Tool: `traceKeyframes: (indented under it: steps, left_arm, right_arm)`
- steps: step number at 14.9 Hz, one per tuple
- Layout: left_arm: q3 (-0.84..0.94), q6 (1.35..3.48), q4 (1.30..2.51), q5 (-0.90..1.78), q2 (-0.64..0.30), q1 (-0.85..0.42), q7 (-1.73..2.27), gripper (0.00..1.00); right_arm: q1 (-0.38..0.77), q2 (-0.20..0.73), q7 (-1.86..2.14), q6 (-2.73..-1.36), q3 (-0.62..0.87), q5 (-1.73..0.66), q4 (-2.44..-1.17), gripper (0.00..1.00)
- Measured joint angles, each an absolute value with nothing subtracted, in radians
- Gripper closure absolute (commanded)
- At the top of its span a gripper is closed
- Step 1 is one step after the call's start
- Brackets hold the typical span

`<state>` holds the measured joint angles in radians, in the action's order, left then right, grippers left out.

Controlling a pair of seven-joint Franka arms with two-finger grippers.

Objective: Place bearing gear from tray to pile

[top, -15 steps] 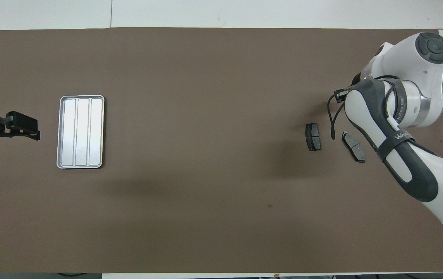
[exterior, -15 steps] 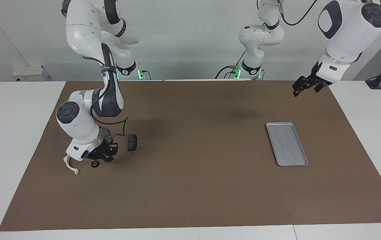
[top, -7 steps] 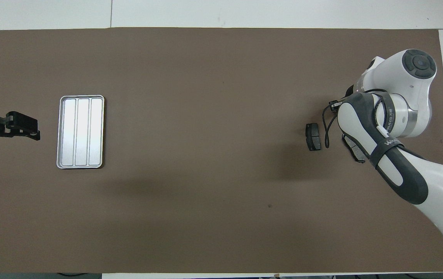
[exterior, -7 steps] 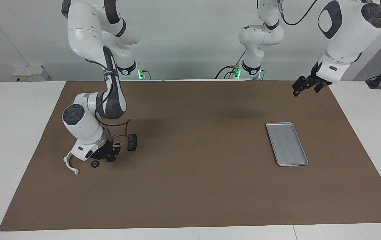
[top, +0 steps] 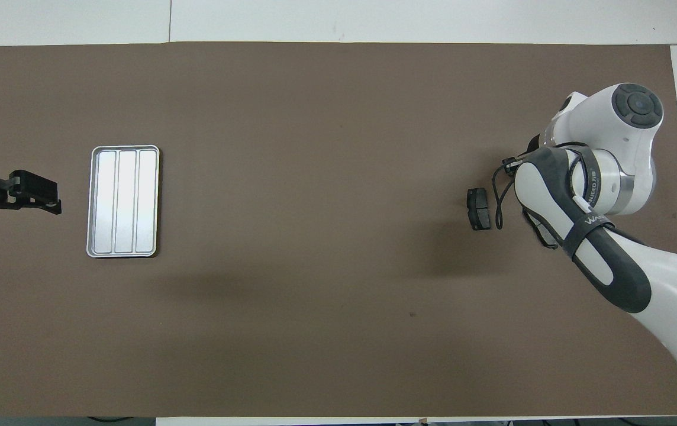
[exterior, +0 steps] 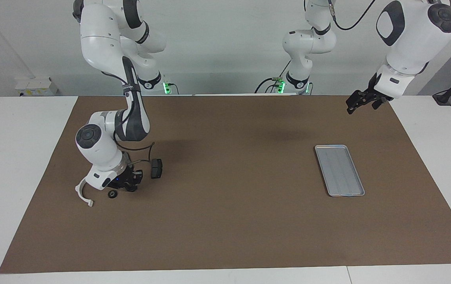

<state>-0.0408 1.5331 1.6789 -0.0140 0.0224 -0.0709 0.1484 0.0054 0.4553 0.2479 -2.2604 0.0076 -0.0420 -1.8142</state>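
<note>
- We see a robotics lab, not a home or a shop: two white Franka arms (exterior: 107, 59) stand at one long edge of a white table (exterior: 16, 157), their bases lit with green status lights (exterior: 165, 87).
- A plain brown mat (exterior: 229, 221) covers most of the tabletop as a work surface.
- We see bare pale walls and loose black cables (exterior: 351, 19) running to the arms.
- The few things on the mat are workshop parts: a ridged metal tray (exterior: 340, 170), a dark brake pad (exterior: 156, 168) and a white half-ring bracket (exterior: 82, 195).
</note>
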Motion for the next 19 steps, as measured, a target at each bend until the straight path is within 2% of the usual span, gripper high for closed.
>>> traceKeyframes:
  steps: [2, 3, 4, 5, 6, 7, 8, 10, 14, 19]
  left_arm:
    - [-0.041, 1.533, 1.679, -0.014, 0.022, -0.071, 0.148, 0.00]
    - [-0.041, 1.533, 1.679, -0.014, 0.022, -0.071, 0.148, 0.00]
    - [-0.041, 1.533, 1.679, -0.014, 0.022, -0.071, 0.148, 0.00]
    - [-0.041, 1.533, 1.679, -0.014, 0.022, -0.071, 0.148, 0.00]
    - [-0.041, 1.533, 1.679, -0.014, 0.022, -0.071, 0.148, 0.00]
    - [-0.041, 1.533, 1.679, -0.014, 0.022, -0.071, 0.148, 0.00]
    - [-0.041, 1.533, 1.679, -0.014, 0.022, -0.071, 0.148, 0.00]
    - [-0.041, 1.533, 1.679, -0.014, 0.022, -0.071, 0.148, 0.00]
    - [-0.041, 1.533, 1.679, -0.014, 0.022, -0.071, 0.148, 0.00]
    - [-0.041, 1.533, 1.679, -0.014, 0.022, -0.071, 0.148, 0.00]
  right_arm:
    - [0.005, 0.455, 0.249, -2.260, 0.008, -0.042, -1.814, 1.00]
    - [0.005, 0.455, 0.249, -2.260, 0.008, -0.042, -1.814, 0.96]
    - [0.005, 0.455, 0.249, -2.260, 0.008, -0.042, -1.814, 0.78]
    - [0.005, 0.455, 0.249, -2.260, 0.008, -0.042, -1.814, 0.49]
    - [0.005, 0.455, 0.249, -2.260, 0.008, -0.042, -1.814, 0.30]
    - [0.006, 0.455, 0.249, -2.260, 0.008, -0.042, -1.814, 0.17]
    - [0.006, 0.454, 0.247, -2.260, 0.008, -0.043, -1.814, 0.10]
    - [0.009, 0.445, 0.233, -2.259, 0.010, -0.044, -1.806, 0.06]
    - [0.010, 0.409, 0.201, -2.225, 0.011, -0.044, -1.770, 0.05]
    - [0.010, 0.351, 0.171, -2.101, 0.010, -0.044, -1.694, 0.05]
